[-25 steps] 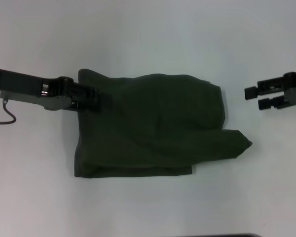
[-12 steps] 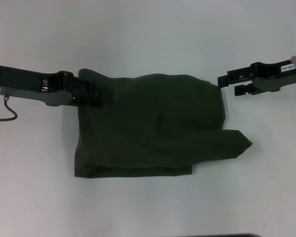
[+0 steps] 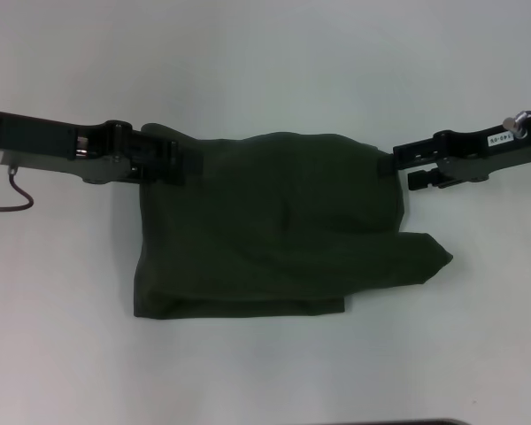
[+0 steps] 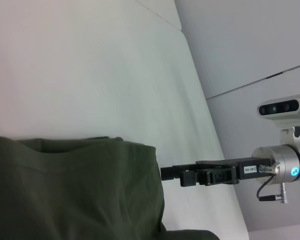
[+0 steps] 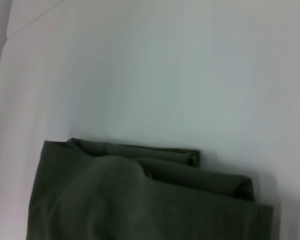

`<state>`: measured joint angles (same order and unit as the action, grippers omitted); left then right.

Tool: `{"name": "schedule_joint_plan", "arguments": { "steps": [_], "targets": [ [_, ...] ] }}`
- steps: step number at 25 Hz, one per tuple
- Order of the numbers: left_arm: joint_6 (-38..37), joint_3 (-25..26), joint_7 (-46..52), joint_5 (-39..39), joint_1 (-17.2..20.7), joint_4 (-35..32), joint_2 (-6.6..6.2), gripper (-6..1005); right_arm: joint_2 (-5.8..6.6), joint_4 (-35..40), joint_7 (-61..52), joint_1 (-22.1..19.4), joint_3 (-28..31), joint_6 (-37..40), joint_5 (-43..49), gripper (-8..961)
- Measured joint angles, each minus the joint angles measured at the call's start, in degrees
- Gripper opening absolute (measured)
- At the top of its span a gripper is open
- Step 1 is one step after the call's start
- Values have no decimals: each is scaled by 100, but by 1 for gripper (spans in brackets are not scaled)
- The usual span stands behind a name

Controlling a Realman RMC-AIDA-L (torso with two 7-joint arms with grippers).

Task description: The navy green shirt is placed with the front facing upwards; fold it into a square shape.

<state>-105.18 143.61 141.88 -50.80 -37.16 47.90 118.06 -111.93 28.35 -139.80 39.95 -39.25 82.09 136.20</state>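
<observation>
Right gripper [image 3: 391, 166] now touching shirt [image 3: 283, 230] edge — its lettering visible

Plain white table [image 3: 265, 372], matte and evenly lit, filling the scene from near edge to far; grey wall [image 4: 250, 45] rising behind.

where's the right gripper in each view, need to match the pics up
Head view: right gripper at the navy green shirt's far right corner.
Left wrist view: the black gripper coming in sideways at the shirt's edge.
Right wrist view: not in it.
Shared landmark: the shirt.
</observation>
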Motion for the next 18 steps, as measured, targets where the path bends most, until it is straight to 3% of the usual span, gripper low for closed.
{"name": "schedule_joint_plan", "arguments": {
  "steps": [18],
  "targets": [
    [124,0,-10,0,27,-9,14,478,-218,-42,-89,143,-74,-351,3,832]
  ]
}}
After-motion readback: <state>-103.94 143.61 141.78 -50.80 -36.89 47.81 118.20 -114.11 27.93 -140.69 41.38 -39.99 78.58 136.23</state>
